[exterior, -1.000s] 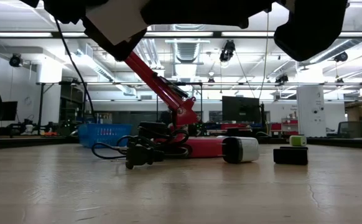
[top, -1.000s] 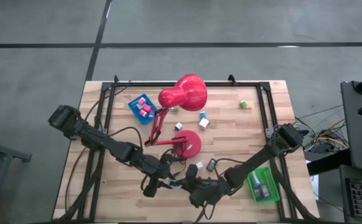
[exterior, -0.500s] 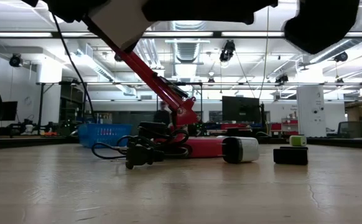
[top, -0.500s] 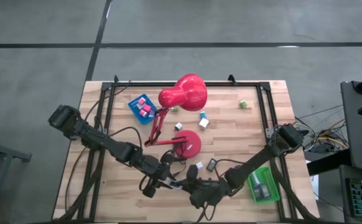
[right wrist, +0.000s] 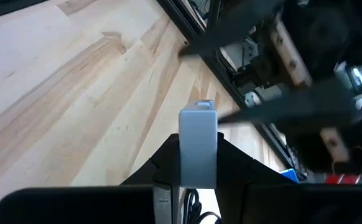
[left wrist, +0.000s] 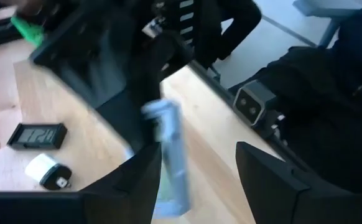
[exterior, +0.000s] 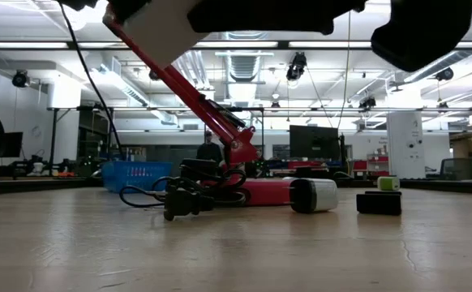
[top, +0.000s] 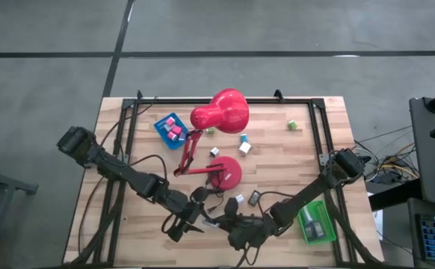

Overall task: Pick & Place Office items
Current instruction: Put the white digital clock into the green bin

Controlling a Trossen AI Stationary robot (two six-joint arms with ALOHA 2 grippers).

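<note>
Both arms meet low at the near edge of the tabletop, in front of the red desk lamp. The right hand is clamped on a pale blue-white block, which stands up between its fingers in the right wrist view and is held above the wood. The left hand sits just beside it, fingers parted; in the left wrist view the same pale block shows blurred between its dark fingers, and contact cannot be told.

Other office items lie scattered. A dark flat rectangle with a display and a small white-and-dark piece rest near the lamp base, also seen in the left wrist view. A teal-and-white block and a small white block lie beside the lamp arm. A green block sits toward the far right of the tabletop. Pink blocks are in the blue tray at far left. The green tray at near right holds a dark flat piece.

In the low view a dark box and a green block sit at right, with a black cable in front of the lamp base.
</note>
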